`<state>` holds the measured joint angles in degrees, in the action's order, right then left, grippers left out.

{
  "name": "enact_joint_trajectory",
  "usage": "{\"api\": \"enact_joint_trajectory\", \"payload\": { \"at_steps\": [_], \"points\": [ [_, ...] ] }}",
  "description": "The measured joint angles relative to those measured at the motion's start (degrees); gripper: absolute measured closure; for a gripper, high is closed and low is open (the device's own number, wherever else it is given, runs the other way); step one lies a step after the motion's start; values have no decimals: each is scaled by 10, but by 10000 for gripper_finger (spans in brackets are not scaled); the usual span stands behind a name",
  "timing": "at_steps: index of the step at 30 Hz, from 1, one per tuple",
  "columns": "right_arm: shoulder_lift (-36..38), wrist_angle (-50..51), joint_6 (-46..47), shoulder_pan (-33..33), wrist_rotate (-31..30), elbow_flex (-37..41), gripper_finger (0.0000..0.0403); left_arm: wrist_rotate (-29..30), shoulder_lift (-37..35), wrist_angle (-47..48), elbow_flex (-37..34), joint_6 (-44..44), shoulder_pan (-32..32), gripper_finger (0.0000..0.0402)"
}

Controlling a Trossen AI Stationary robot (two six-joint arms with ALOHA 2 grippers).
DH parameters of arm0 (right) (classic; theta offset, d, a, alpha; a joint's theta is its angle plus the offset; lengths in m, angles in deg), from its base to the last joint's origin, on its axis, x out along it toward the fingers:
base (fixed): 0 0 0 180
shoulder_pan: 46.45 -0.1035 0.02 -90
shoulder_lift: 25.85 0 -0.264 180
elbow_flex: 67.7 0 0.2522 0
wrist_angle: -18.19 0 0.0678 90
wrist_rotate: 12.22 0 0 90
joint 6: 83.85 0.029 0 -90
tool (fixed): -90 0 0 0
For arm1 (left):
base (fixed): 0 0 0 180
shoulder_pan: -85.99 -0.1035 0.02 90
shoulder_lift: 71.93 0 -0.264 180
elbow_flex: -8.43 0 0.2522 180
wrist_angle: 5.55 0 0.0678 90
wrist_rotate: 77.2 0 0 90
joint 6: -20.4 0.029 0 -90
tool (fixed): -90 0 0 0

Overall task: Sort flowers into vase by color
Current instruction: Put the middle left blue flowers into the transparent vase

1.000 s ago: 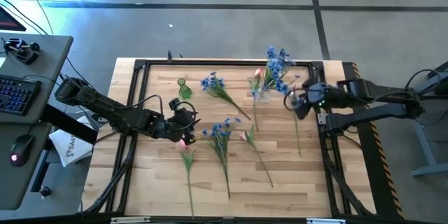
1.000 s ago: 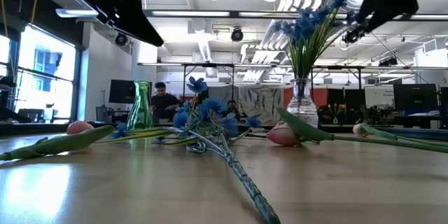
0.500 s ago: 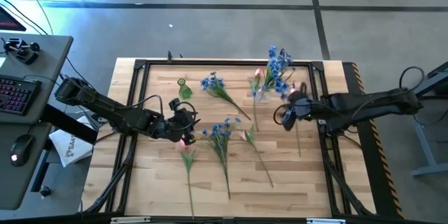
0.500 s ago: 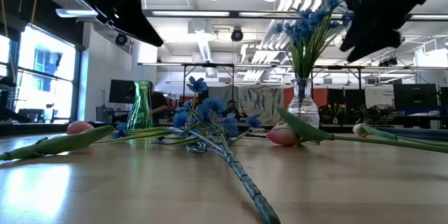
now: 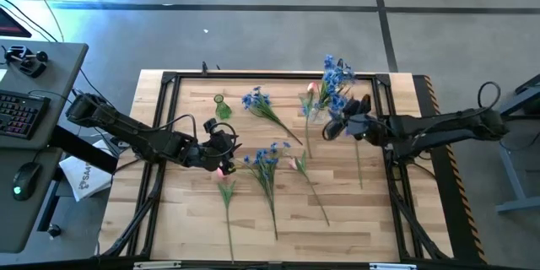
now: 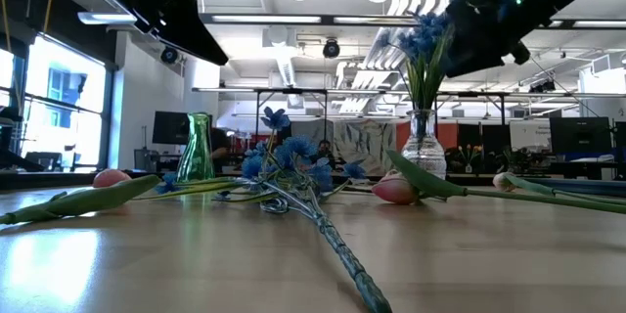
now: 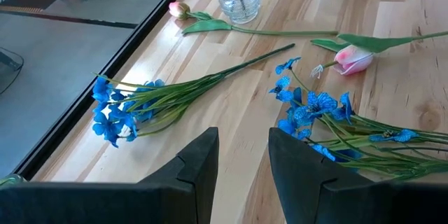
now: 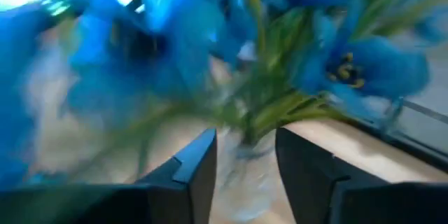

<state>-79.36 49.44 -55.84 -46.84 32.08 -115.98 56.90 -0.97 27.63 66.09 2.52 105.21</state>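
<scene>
A clear vase (image 5: 315,112) at the table's far right holds blue flowers (image 5: 335,78). My right gripper (image 5: 334,126) hangs open just beside it on the near-right, slanting toward the stems (image 8: 269,115), which show beyond its fingertips. Two blue flower bunches (image 5: 258,99) (image 5: 268,155) and pink tulips (image 5: 225,178) (image 5: 299,164) (image 5: 310,89) lie flat on the table. A green vase (image 5: 222,106) stands at the far left. My left gripper (image 5: 222,148) waits open above the table left of centre, nothing between its fingers (image 7: 203,161). My right gripper is close to the blue flowers' stems above the clear vase's mouth, coming in slanting down from the table's right. The wrist view is blurred, and I cannot tell whether its fingers (image 8: 199,164) touch the stems or blossoms.
A black frame (image 5: 169,80) runs along the table's edges. A desk with a keyboard (image 5: 17,114) and mouse stands off the left side. Bare wood (image 5: 354,219) shows at the near right.
My right gripper has come down and moved toward the table's left, up to the clear vase, tipping from pointing steeply down to a shallower slant. The flowers on the table and my left gripper have kept still.
</scene>
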Motion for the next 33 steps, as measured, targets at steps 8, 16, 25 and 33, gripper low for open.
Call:
{"api": "enact_joint_trajectory", "payload": {
  "at_steps": [8,16,25,33],
  "points": [
    [4,0,-6,86,-34,-9,320,0,0,0,0,0,0,287],
    [11,92,-53,132,71,-108,331,0,0,0,0,0,0,287],
    [11,282,-36,136,96,-220,256,0,0,1,0,0,0,287],
    [11,490,62,127,154,-355,204,0,0,3,0,1,0,287]
  ]
}}
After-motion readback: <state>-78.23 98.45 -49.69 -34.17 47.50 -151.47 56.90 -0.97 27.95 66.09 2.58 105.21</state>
